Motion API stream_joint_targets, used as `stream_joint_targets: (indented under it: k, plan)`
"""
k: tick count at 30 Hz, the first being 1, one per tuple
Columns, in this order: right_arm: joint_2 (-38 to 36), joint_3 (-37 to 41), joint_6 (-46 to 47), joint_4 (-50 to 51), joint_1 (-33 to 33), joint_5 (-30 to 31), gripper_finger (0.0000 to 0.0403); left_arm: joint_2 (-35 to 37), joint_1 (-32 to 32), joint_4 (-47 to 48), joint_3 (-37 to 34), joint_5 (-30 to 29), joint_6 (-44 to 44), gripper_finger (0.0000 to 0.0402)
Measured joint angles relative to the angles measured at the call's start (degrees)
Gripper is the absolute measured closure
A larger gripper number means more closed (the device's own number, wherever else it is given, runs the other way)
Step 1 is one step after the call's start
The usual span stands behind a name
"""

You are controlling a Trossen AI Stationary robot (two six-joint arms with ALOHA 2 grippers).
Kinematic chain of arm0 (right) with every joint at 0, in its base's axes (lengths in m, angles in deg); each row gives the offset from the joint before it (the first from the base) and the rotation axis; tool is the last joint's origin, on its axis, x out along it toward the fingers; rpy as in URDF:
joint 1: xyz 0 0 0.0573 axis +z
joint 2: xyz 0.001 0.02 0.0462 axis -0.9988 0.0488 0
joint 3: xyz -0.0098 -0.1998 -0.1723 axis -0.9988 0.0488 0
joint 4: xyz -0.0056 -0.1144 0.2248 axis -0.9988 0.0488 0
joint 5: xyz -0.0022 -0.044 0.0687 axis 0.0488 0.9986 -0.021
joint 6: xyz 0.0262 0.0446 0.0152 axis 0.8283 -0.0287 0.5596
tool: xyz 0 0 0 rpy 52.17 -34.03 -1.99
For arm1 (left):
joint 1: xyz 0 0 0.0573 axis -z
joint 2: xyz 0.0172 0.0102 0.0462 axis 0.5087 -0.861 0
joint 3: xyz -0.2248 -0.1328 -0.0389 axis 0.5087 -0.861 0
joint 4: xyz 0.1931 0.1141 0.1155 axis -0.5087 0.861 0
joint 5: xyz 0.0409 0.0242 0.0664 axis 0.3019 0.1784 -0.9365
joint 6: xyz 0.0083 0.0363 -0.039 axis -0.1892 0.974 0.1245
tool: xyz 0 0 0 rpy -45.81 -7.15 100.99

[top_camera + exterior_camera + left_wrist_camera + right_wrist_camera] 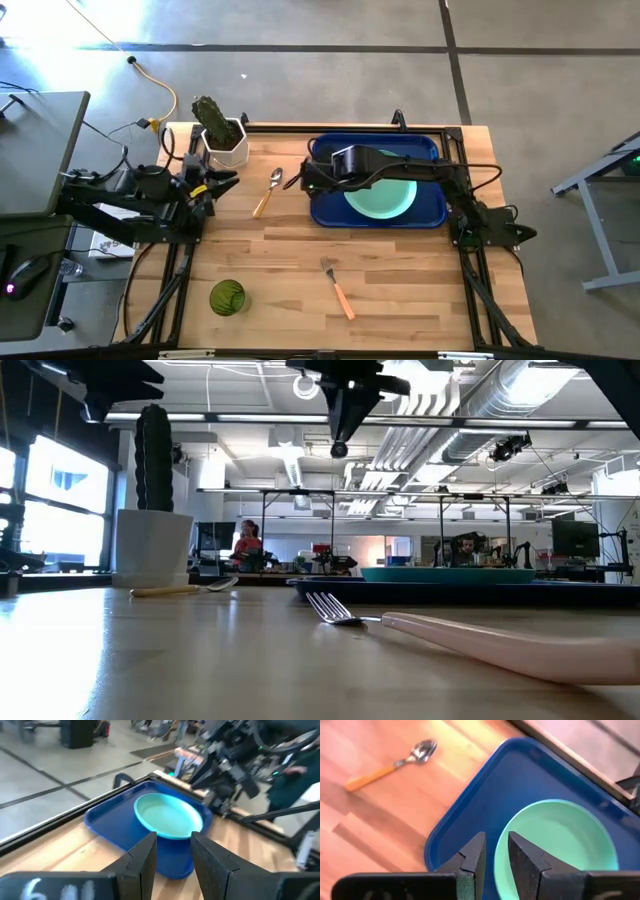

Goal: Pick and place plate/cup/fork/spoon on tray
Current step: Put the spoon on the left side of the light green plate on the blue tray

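The mint-green plate lies flat inside the dark-blue tray at the table's far right. My right gripper hovers high over the tray's left edge; it is open by a narrow gap and empty, with the plate's rim below it. My left gripper is open and empty at the table's left, near the cactus pot. The spoon lies left of the tray. The fork and the dark-green cup rest near the front edge.
A green cactus in a white pot stands at the far left corner, just behind my left gripper. Bare wooden table lies between the tray and the front edge. People sit in the room beyond the table.
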Motion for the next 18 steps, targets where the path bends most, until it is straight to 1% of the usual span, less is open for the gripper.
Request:
stream_joint_targets:
  k: [9,15,18]
  plan:
    - [-3.9,-0.3,-1.6,3.7,-0.6,3.5,0.0328,-11.3,-4.5,7.0,11.1,-0.5,0.0,0.029]
    - [-7.8,-0.3,-5.7,3.7,-0.7,7.4,0.0328,-17.4,-8.5,7.1,14.0,-0.2,-1.3,0.029]
    - [-9.9,-0.3,-7.5,3.7,-1.0,8.5,0.0328,-19.6,-9.6,4.9,14.2,2.5,1.8,0.029]
